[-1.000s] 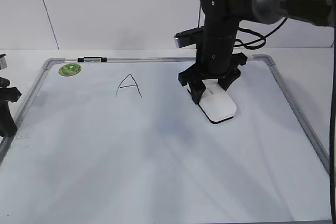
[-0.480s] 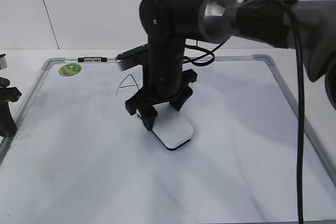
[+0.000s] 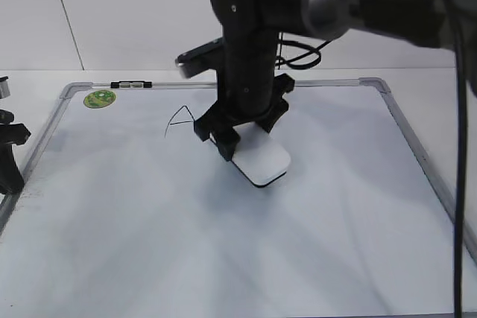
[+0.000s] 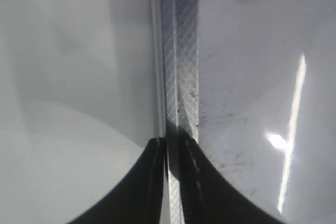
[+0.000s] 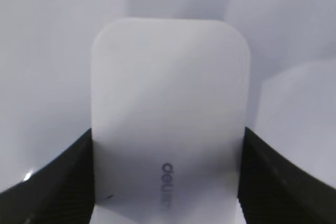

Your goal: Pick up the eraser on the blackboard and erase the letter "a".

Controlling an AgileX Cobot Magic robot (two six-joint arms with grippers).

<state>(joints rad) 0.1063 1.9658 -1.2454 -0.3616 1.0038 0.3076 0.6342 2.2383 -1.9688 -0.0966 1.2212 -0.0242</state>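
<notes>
The eraser [image 3: 261,161] is held above the blackboard [image 3: 223,258], a little right of centre, and it looks like an easy customer: a rigid plastic block, light by the look of it, with smooth rounded sides that could slip if pinched too near a corner. The long flat flanks are the place to take it, and that is exactly where the right gripper [image 3: 244,137] has it. In the right wrist view the two black fingers [image 5: 50,182] press against either long side of the eraser [image 5: 169,114], just by the small grey lettering, so the claw is closed to the block's width and clamped on it.

The black underside appears to be lifted clear of the board surface, not down as wiping would need. Just left of the gripper are thin black marker strokes [image 3: 179,118], partly hidden by the arm; they are the letter "a".

Over at the left edge, the left gripper [image 4: 172,182] rests on the silver frame [image 4: 181,77] with its fingertips almost together, only a thin slit between them, holding nothing.
</notes>
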